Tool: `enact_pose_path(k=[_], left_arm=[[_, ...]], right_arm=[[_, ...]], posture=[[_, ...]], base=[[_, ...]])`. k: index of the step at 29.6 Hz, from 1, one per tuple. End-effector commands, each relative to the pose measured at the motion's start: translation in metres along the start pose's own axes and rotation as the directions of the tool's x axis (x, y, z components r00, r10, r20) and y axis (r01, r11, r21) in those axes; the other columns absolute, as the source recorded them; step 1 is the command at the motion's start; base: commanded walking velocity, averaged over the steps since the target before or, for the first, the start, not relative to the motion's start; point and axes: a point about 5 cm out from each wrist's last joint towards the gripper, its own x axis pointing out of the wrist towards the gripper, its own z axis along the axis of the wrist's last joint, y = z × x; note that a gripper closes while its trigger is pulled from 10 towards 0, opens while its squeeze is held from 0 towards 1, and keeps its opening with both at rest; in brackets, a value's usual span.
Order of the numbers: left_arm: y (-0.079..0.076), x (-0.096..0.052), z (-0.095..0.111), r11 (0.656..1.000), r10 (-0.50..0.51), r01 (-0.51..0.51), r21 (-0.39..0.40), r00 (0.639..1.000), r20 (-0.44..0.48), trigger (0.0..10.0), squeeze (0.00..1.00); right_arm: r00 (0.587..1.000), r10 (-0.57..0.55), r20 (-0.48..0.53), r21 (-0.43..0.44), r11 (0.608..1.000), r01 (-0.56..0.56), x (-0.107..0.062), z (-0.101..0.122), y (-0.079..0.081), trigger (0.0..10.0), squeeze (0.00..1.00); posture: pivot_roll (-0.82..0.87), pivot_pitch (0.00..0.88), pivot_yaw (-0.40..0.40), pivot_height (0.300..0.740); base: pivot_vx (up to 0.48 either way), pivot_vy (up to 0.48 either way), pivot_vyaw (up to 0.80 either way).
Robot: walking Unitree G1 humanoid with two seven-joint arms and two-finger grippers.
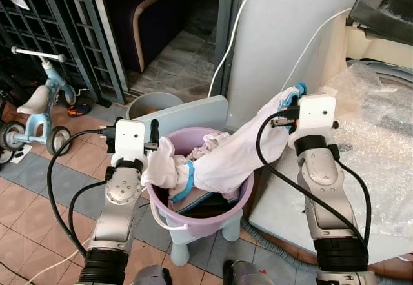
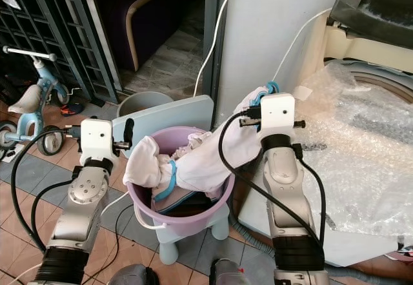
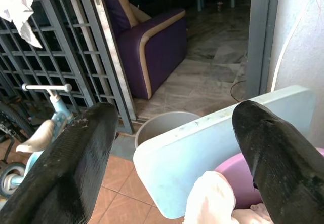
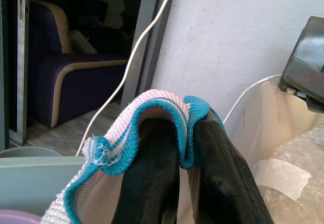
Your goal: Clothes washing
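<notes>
A purple basin (image 1: pixel 216 215) full of laundry stands on a small pale-blue stool (image 1: pixel 184 249). My right gripper (image 4: pixel 185 125) is shut on the teal-trimmed edge of a white garment (image 1: pixel 239 151). It holds that edge up to the right of the basin, while the rest of the cloth trails down into it. My left gripper (image 3: pixel 174 115) is open by the basin's left rim, its fingers (image 1: pixel 153 132) just above a bunched white part of the cloth (image 1: pixel 161 162). More crumpled clothes (image 1: pixel 208 144) lie in the basin.
A washing machine under bubble wrap (image 1: pixel 377 114) stands at the right against a white wall. A pale-blue board (image 1: pixel 193 114) leans behind the basin, with a grey bucket (image 1: pixel 151 103) beyond. A child's tricycle (image 1: pixel 39 108) and metal gate (image 1: pixel 64 27) are at left.
</notes>
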Motion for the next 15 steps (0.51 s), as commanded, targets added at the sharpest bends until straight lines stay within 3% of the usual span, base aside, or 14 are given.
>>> enact_pose_path(k=[1, 6, 15], left_arm=[[0.001, -0.001, 0.004, 1.000, -0.005, 0.005, -0.010, 1.000, 0.018, 10.0, 0.00], [0.004, -0.003, 0.005, 1.000, -0.023, 0.023, 0.003, 1.000, 0.021, 10.0, 0.00], [0.002, -0.003, 0.006, 0.999, -0.036, 0.036, -0.005, 0.999, 0.021, 10.0, 0.00]], right_arm=[[1.000, -0.007, 0.026, 0.000, 1.000, 0.007, 0.000, 0.008, -0.001, 10.0, 0.00], [1.000, -0.014, 0.005, 0.004, 1.000, 0.014, -0.003, 0.006, 0.002, 10.0, 0.00], [0.987, -0.029, 0.156, -0.121, 0.991, 0.049, 0.013, 0.033, -0.008, 10.0, 0.00]], posture=[[-0.02, 0.032, -0.012, 0.740], [-0.03, 0.050, -0.006, 0.740], [-0.03, 0.053, -0.004, 0.740]], base=[[0.000, 0.000, 0.00], [0.000, -0.162, -0.63], [0.000, -0.295, -0.79]])
